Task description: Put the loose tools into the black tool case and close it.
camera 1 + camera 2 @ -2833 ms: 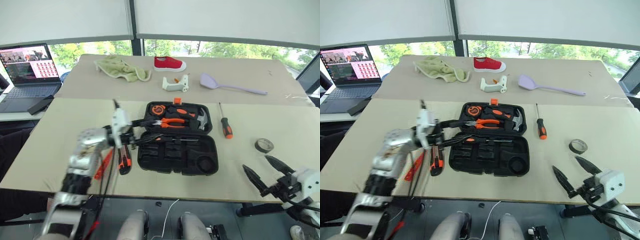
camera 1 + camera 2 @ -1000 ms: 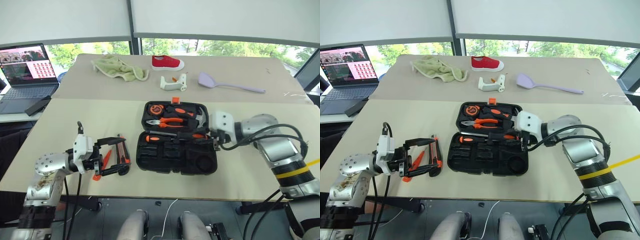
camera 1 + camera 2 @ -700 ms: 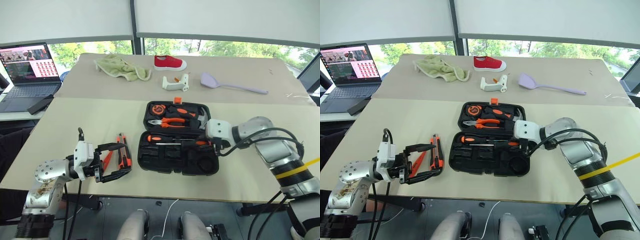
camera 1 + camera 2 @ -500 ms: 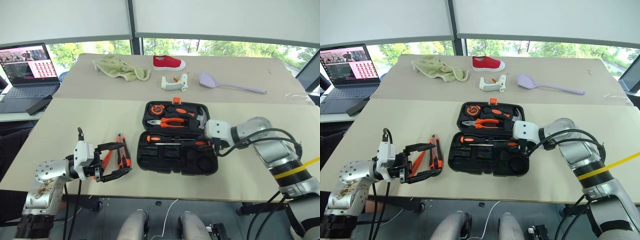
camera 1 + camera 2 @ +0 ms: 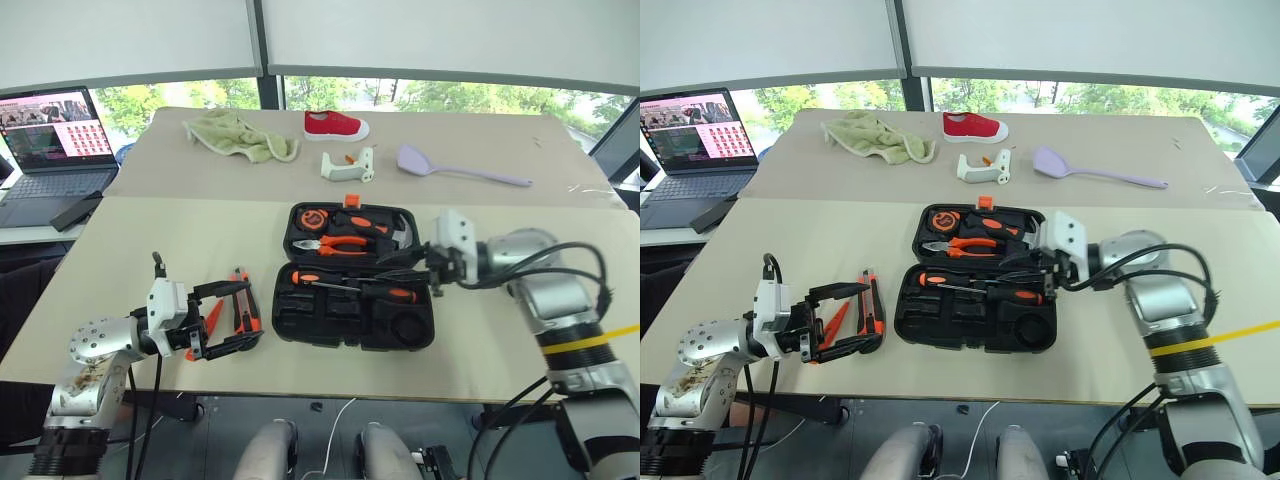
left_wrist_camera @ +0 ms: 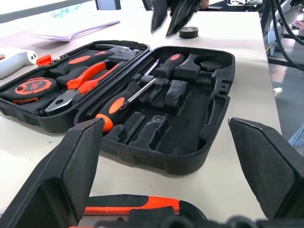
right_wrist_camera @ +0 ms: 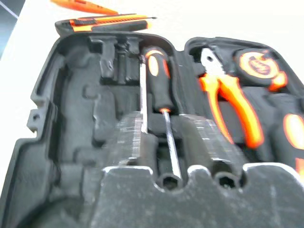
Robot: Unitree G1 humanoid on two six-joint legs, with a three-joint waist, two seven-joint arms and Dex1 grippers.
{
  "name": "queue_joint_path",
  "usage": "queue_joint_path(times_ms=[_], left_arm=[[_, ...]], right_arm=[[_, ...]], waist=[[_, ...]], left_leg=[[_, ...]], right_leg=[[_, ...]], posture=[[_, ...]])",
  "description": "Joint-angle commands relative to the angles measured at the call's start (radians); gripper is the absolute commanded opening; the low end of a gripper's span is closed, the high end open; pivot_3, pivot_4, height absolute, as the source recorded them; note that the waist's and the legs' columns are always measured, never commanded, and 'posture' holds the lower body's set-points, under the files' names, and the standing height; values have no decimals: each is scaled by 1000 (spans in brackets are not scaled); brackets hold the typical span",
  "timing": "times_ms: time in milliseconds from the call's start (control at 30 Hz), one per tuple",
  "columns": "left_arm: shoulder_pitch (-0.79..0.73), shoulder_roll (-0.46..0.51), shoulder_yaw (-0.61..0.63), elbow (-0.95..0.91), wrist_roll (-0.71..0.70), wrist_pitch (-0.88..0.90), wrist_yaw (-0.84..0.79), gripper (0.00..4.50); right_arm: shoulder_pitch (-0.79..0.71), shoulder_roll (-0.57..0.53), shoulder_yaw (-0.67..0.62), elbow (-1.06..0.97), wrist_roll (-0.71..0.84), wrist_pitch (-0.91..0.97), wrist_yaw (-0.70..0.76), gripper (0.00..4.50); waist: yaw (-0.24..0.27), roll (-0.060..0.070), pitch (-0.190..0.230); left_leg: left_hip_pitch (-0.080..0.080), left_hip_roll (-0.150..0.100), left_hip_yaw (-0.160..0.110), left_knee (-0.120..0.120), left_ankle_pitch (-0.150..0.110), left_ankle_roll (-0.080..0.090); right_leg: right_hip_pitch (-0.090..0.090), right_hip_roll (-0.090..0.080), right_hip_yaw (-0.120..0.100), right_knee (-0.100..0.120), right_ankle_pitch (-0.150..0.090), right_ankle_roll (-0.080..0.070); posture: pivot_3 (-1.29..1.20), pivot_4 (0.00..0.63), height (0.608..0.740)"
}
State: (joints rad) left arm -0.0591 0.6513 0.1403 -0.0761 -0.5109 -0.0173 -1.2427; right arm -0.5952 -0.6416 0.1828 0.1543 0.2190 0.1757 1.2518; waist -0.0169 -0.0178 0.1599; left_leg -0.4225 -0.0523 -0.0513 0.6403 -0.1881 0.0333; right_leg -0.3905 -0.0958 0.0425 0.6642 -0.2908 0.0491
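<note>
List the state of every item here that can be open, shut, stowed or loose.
Tool case: open, lying flat.
Two screwdrivers: lying in the case.
Utility knife: loose on the table.
Tester screwdriver: loose beside the knife.
Laptop: open, screen lit.
Left gripper: open, empty.
Right gripper: partly open, empty, above the case.

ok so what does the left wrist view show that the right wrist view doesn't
Left wrist view: the grey tape roll on the table past the case, and the open left gripper. Right wrist view: the orange tester screwdriver beyond the case rim. Both: the open black tool case, two screwdrivers in it, the pliers.
</note>
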Motion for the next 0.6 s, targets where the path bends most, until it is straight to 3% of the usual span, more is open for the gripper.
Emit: queue_joint_path(times_ms=[33, 300, 600], left_arm=[[-16, 10, 12, -16, -6, -4, 4, 4500], [-6, 27, 15, 19, 17, -21, 1, 4500], [35, 35, 35, 0, 20, 6, 34, 4500]], right_arm=[[-11, 25, 31, 37, -70, -48, -53, 21], [-3, 51, 133, 127, -212, -132, -85, 21], [-10, 66, 179, 93, -252, -175, -62, 21]], waist=[[2, 0, 0], [0, 0, 0], [-7, -1, -1]], left_leg=[[0, 0, 0, 0, 0, 0], [3, -1, 0, 0, 0, 0], [12, 1, 1, -3, 0, 0]], right_leg=[[0, 0, 0, 0, 0, 0], [2, 0, 0, 0, 0, 0], [4, 1, 0, -1, 0, -1]], posture=[[0, 150, 740], [0, 150, 740], [0, 150, 740]])
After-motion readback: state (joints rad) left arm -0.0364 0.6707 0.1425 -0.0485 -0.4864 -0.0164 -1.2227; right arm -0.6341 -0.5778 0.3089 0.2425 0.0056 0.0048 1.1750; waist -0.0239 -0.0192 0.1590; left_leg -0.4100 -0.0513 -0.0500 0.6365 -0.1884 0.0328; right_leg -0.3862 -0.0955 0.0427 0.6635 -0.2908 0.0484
